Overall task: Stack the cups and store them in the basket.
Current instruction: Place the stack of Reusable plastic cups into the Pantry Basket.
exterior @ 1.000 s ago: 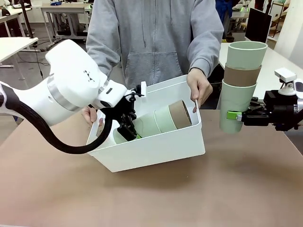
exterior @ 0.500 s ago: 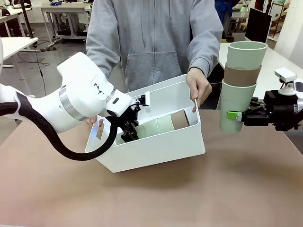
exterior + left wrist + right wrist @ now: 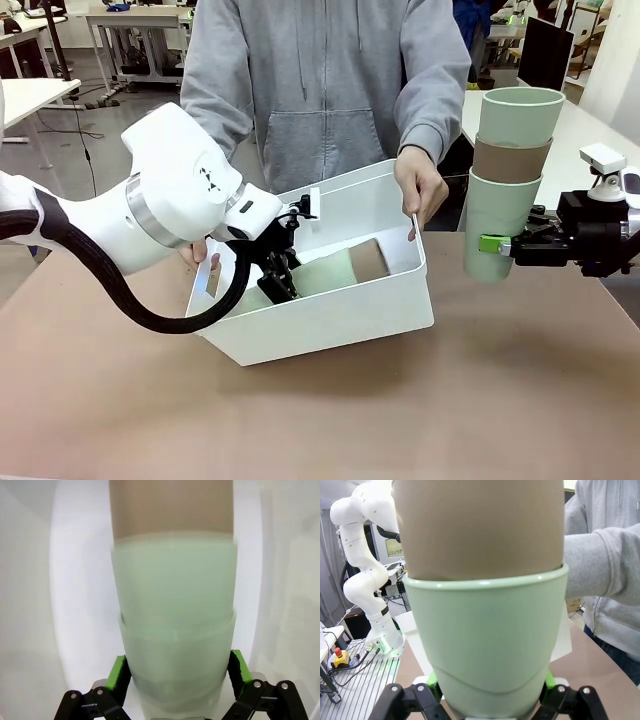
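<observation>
Two stacks: three nested matte plastic tumblers each, one in the right claw, one let go in the bin, as I read it from my station.
Counter (image 3: 320,420): plain brown top, bare in front of the bin.
White bin (image 3: 330,320): rectangular smooth-walled plastic basket, tipped up on its near edge so its mouth faces the near side.
Left claw (image 3: 278,280): reaching into the bin, green pads open around the base of the lying stack (image 3: 335,272), two pale mint cups with a tan-brown one at the far end; the left wrist view shows a pad on each side of the mint base (image 3: 175,680).
Right claw (image 3: 497,244): pinching the lowest mint cup of the upright stack (image 3: 512,180), mint, tan, mint from bottom to top, held in the air to the right of the bin and apart from it; right wrist view shows the same mint cup (image 3: 487,645) between the pads.
Person's hands: one hand (image 3: 420,190) grips the bin's right rim, the other (image 3: 195,255) is partly behind the left arm at the left handle slot.
Step in hand: I judge the first stack has been laid in the bin.
Next move: I would back the left claw out clear of the wall, then bring the right stack over the rim.
Room: white tables and monitors behind the person in a grey hooded top.
</observation>
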`<state>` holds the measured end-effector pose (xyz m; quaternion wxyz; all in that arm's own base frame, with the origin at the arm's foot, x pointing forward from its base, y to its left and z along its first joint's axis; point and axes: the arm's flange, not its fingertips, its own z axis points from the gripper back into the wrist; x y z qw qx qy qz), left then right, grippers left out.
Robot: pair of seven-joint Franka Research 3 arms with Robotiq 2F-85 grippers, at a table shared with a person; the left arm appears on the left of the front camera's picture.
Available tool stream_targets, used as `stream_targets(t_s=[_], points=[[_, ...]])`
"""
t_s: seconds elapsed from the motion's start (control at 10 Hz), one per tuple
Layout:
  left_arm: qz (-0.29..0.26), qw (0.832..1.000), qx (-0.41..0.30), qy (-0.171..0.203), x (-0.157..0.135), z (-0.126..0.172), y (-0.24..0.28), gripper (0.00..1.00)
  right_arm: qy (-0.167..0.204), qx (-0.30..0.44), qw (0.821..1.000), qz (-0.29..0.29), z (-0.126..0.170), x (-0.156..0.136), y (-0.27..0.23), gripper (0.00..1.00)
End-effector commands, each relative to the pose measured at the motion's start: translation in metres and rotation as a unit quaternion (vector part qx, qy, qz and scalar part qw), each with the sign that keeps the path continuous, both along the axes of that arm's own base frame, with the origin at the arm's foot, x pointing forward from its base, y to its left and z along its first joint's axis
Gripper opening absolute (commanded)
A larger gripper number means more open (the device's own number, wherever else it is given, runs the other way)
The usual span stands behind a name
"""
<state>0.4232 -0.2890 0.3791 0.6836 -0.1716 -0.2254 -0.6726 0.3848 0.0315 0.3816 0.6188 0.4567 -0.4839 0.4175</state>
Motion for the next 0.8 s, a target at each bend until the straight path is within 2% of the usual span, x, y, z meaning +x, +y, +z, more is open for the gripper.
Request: stream_targets(t_s=[0.0,0.3,0.7], points=[[-0.013,1.000,-0.023,0.005,0.003,0.012,0.012,1.00,-0.005,0.001,1.000,-0.001,0.004,0.000,0.000,0.85],[-0.023,0.999,-0.037,0.019,0.003,0.040,0.040,1.00,-0.005,0.001,1.000,-0.001,0.004,0.000,0.000,0.85],[-0.038,0.990,-0.119,0.058,-0.001,0.109,0.125,1.00,-0.005,0.001,1.000,-0.001,0.004,0.000,0.000,0.85]])
